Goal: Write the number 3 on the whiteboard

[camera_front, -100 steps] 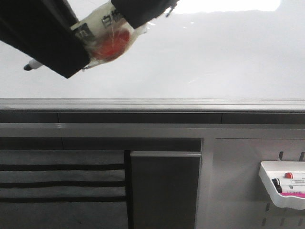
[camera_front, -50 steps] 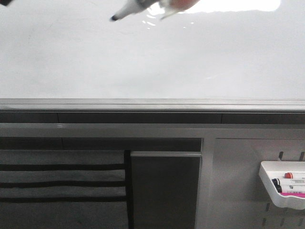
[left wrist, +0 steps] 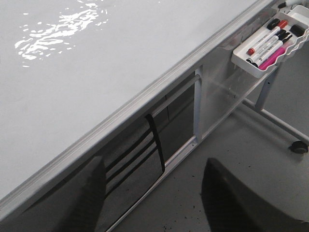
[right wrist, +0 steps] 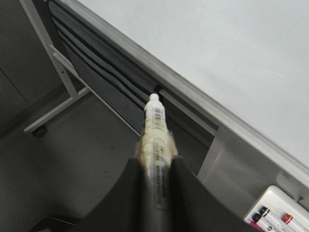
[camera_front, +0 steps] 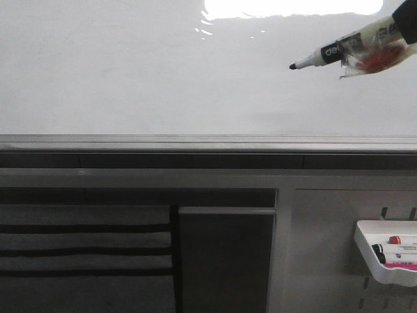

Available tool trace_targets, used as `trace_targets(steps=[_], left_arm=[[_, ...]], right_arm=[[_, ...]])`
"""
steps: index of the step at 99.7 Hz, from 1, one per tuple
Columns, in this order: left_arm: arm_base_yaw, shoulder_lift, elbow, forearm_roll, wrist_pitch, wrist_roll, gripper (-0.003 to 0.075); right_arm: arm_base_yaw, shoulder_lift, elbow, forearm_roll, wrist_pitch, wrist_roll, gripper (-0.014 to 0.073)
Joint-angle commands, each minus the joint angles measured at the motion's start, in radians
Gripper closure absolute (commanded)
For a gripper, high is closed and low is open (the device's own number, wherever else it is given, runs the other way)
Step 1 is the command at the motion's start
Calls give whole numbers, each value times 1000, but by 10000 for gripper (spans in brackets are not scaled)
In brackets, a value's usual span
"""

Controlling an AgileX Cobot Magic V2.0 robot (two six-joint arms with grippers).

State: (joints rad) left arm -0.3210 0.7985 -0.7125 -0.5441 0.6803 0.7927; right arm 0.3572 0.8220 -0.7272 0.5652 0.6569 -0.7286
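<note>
The whiteboard (camera_front: 163, 78) is glossy white with a grey edge strip and glare at its top. No number 3 shows on it; its surface is blank. My right gripper (camera_front: 396, 34) enters at the top right corner, shut on a black-tipped marker (camera_front: 332, 51) wrapped in clear tape. The tip points left over the board; I cannot tell if it touches. In the right wrist view the gripper (right wrist: 157, 166) clamps the marker (right wrist: 155, 125) between both fingers. My left gripper (left wrist: 154, 193) is open and empty, past the board's edge (left wrist: 145, 96).
A small white tray (camera_front: 365, 244) with spare markers hangs below the board at the lower right; it also shows in the left wrist view (left wrist: 241, 60) and the right wrist view (right wrist: 275, 195). Grey frame rails and a dark fabric panel (camera_front: 85, 254) lie under the board's edge.
The right gripper with the marker swept from the board's upper left, across the top, to the upper right. The marker tip still points left.
</note>
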Motion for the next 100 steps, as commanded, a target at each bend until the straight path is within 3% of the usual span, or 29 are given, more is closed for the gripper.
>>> trace_targets(steps=[1, 18, 56, 71, 100], left_arm=[[6, -2, -26, -41, -61, -12, 312], [6, -2, -26, -41, -61, -12, 312], [6, -2, -26, -41, -61, -12, 312], [6, -2, -26, -41, -61, -12, 312], [6, -2, -26, -41, -63, -12, 312]], right_arm=[[-7, -11, -26, 44, -93, 2, 627], [-7, 30, -70, 110, -170, 2, 627], [8, 488, -540, 59, 156, -6, 627], [41, 586, -632, -20, 114, -6, 627], [52, 653, -646, -50, -3, -6, 627]])
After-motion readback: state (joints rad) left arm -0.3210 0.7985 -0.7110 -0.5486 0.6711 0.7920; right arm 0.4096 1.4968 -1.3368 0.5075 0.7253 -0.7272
